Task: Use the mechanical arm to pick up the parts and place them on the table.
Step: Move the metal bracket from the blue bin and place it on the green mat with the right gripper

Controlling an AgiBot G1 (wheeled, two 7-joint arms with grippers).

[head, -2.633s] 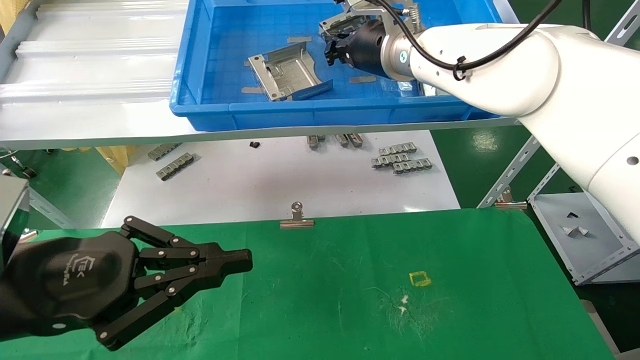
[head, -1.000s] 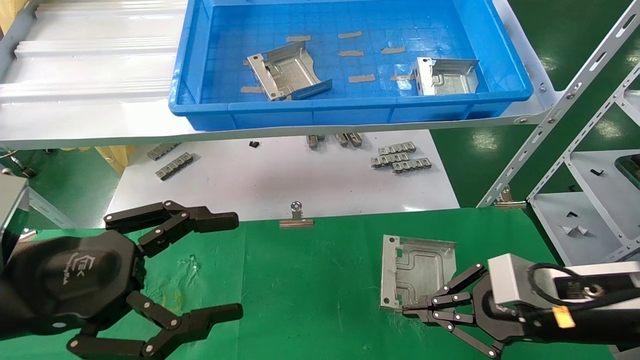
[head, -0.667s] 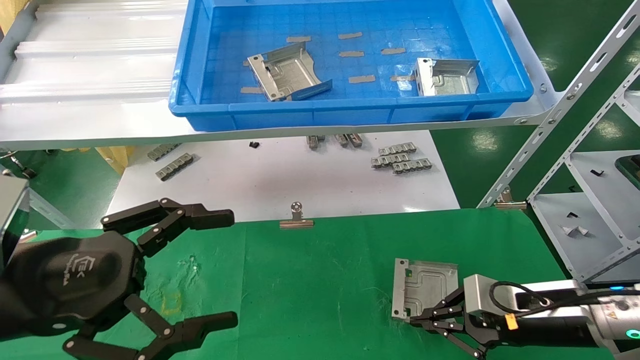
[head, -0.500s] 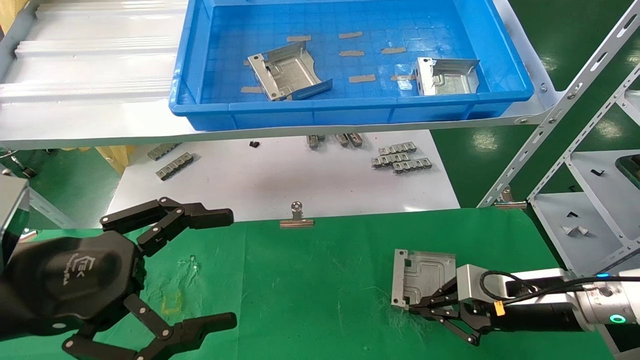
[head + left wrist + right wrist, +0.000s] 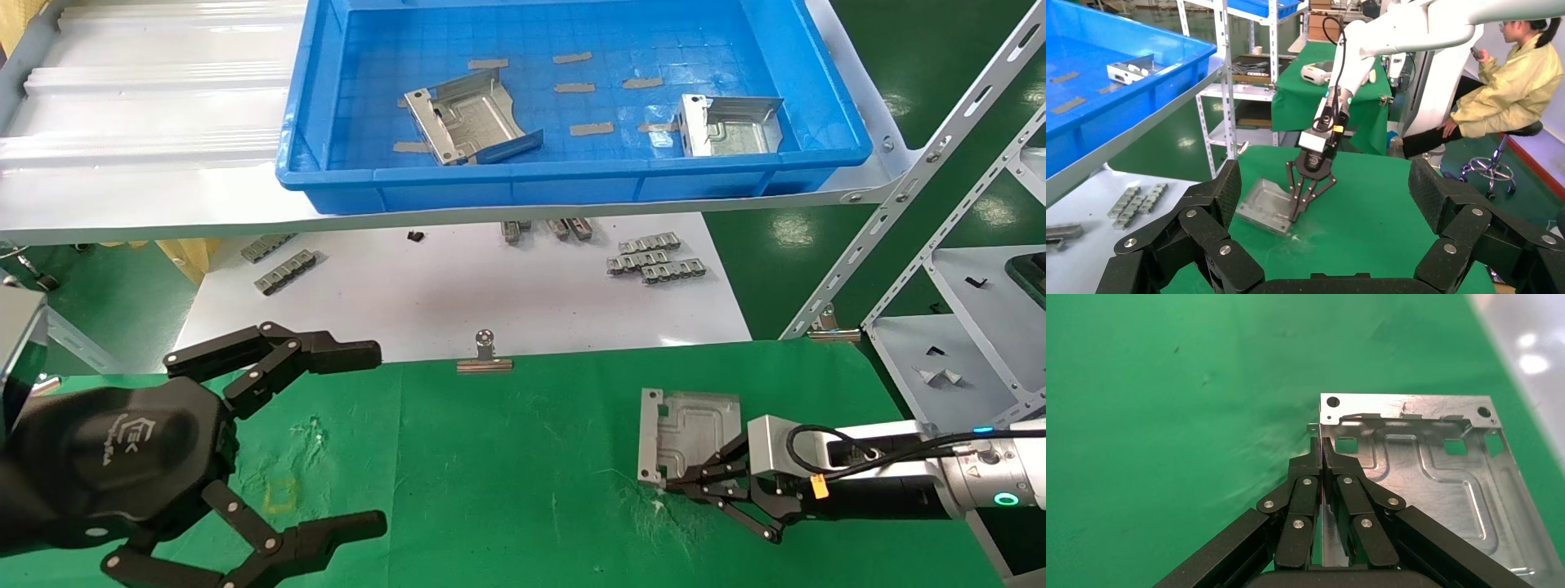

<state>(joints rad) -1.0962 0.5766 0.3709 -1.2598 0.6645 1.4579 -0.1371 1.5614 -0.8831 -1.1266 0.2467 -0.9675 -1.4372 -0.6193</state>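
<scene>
My right gripper (image 5: 680, 483), on the black arm with the yellow tag, is shut on the folded edge of a silvery stamped part (image 5: 686, 431). It holds the part low over the right side of the green table (image 5: 523, 490). In the right wrist view the gripper (image 5: 1322, 447) pinches the thin edge of the part (image 5: 1425, 471). In the left wrist view the part (image 5: 1263, 205) looks tilted, its low edge at the mat. Two more parts (image 5: 470, 118) (image 5: 727, 131) lie in the blue tray (image 5: 572, 184). My left gripper (image 5: 368, 437) is open and empty over the table's near left.
A white board (image 5: 458, 294) with small toothed strips (image 5: 654, 261) lies behind the table. A binder clip (image 5: 485, 355) holds the mat's far edge. A metal shelf frame (image 5: 899, 196) stands at the right. A seated person (image 5: 1505, 92) shows in the left wrist view.
My right arm brought a part from the blue tray down to the table and lowered it, nudging it slightly farther back. My left gripper went from shut to open and has stayed still since.
</scene>
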